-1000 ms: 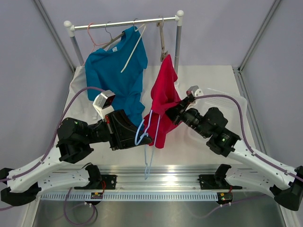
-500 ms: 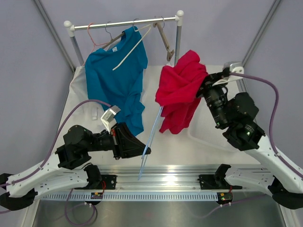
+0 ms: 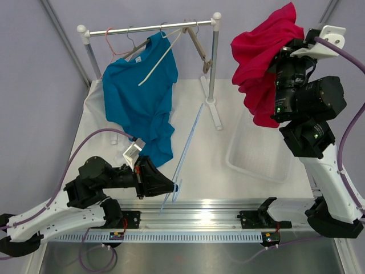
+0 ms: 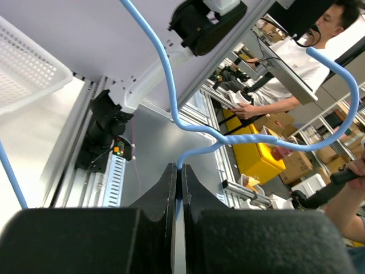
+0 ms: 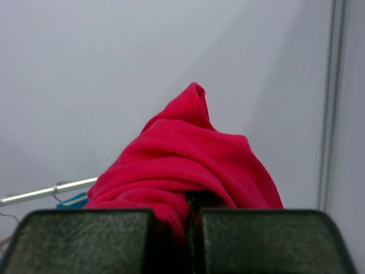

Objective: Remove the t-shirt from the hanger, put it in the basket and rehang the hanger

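My right gripper [image 3: 280, 54] is shut on a red t-shirt [image 3: 259, 54] and holds it bunched high at the right, above the white basket; the shirt fills the right wrist view [image 5: 182, 162]. My left gripper [image 3: 174, 186] is shut on a bare light-blue hanger [image 3: 185, 151], low near the table's front edge, and the hanger's bar slants up toward the rack. In the left wrist view the blue wire [image 4: 188, 131] rises from between the closed fingers [image 4: 165, 188] to its hook. The red shirt is free of the hanger.
A clothes rack [image 3: 151, 28] at the back holds a blue t-shirt [image 3: 140, 97] on a brownish hanger [image 3: 159, 57], plus a wooden hanger [image 3: 198, 48]. A white mesh basket [image 3: 256, 151] lies on the table at the right. The rack's foot [image 3: 212, 108] stands mid-table.
My right arm has swung up and to the right, lifting the red t-shirt clear of the blue hanger. My left gripper has drawn the hanger down toward the front edge.
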`<move>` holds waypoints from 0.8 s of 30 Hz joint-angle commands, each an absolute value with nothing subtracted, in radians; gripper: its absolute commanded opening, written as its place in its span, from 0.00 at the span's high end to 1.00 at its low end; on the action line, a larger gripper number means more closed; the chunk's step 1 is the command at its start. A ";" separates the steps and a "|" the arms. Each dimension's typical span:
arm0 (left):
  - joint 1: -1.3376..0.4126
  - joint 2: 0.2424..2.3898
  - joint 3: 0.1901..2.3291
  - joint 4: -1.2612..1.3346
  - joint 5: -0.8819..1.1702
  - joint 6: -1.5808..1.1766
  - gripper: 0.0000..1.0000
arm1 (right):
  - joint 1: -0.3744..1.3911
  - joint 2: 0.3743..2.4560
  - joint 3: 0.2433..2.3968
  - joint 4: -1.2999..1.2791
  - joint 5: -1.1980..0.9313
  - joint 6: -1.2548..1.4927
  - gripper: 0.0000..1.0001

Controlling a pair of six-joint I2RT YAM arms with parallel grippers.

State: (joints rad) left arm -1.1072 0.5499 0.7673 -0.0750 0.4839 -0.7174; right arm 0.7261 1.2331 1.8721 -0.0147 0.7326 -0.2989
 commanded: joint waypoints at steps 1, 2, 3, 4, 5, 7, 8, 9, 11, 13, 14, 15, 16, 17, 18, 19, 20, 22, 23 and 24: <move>-1.106 0.532 0.740 0.036 0.385 -0.695 1.00 | 0.684 1.154 1.777 -0.057 0.807 -0.325 1.00; -1.104 0.537 0.718 0.082 0.374 -0.715 1.00 | 0.672 1.132 1.738 -0.067 0.811 -0.284 1.00; -1.101 0.543 0.707 0.109 0.364 -0.721 1.00 | 0.640 1.091 1.654 -0.093 0.816 -0.256 1.00; -1.097 0.569 0.700 0.133 0.338 -0.729 1.00 | 0.620 1.074 1.607 -0.112 0.812 -0.226 1.00; -1.092 0.587 0.684 0.185 0.330 -0.748 1.00 | 0.602 1.054 1.503 -0.129 0.819 -0.168 1.00; -1.071 0.626 0.681 0.216 0.319 -0.762 1.00 | 0.551 0.997 1.383 -0.118 0.841 -0.111 1.00; -1.060 0.653 0.673 0.263 0.319 -0.793 1.00 | 0.529 0.974 1.320 -0.114 0.839 -0.024 1.00; -1.048 0.663 0.652 0.291 0.325 -0.813 1.00 | 0.503 0.930 1.190 -0.106 0.827 0.038 1.00; -1.002 0.679 0.617 0.386 0.368 -0.883 1.00 | 0.424 0.881 1.001 -0.094 0.812 0.188 1.00; -0.977 0.692 0.614 0.413 0.405 -0.907 1.00 | 0.350 0.864 0.887 -0.077 0.802 0.276 1.00; -0.976 0.702 0.615 0.411 0.410 -0.914 1.00 | 0.328 0.864 0.802 -0.084 0.779 0.364 1.00; -0.974 0.707 0.611 0.413 0.408 -0.919 1.00 | 0.307 0.879 0.769 -0.086 0.752 0.397 1.00; -0.976 0.707 0.607 0.411 0.394 -0.923 1.00 | 0.289 0.894 0.744 -0.100 0.735 0.429 1.00; -0.976 0.707 0.607 0.408 0.388 -0.926 1.00 | 0.258 0.909 0.712 -0.113 0.717 0.492 1.00; -0.976 0.704 0.607 0.402 0.377 -0.925 1.00 | 0.247 0.937 0.701 -0.135 0.712 0.517 1.00; -0.976 0.701 0.607 0.390 0.359 -0.927 1.00 | 0.238 0.945 0.693 -0.152 0.710 0.538 0.98; -0.974 0.696 0.612 0.379 0.347 -0.919 1.00 | 0.229 0.946 0.683 -0.169 0.719 0.582 0.96; -0.973 0.681 0.630 0.338 0.307 -0.907 1.00 | 0.229 0.930 0.669 -0.208 0.735 0.610 0.82; -0.974 0.675 0.638 0.321 0.292 -0.890 1.00 | 0.229 0.917 0.663 -0.221 0.741 0.632 0.76; -0.973 0.670 0.646 0.304 0.275 -0.881 1.00 | 0.230 0.887 0.654 -0.242 0.732 0.632 0.66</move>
